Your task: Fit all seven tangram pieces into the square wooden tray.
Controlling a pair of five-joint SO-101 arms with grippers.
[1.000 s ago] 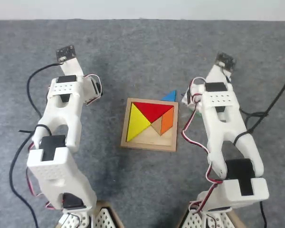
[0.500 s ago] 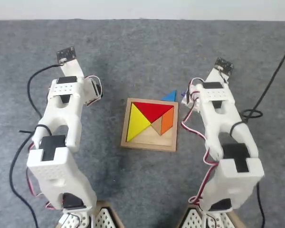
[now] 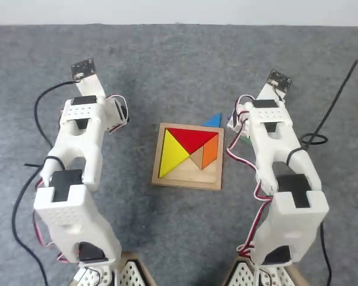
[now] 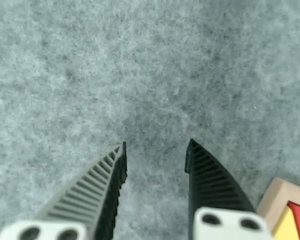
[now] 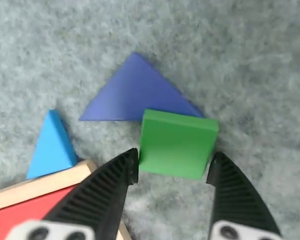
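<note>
Carpet (image 5: 250, 45) | green square (image 5: 177, 144) within spread right hand (image 5: 176, 154) | tray (image 5: 45, 182) cut off

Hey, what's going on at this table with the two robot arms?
The red piece, yellow piece and orange piece already lie in the wooden tray. The right gripper is open around a green square on the carpet, next to a dark blue triangle; a light blue triangle lies by the tray. The left gripper hangs open over bare carpet beside the tray.

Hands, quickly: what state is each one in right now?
Left hand: open, holding nothing.
Right hand: open, one finger on each side of the green square.
</note>
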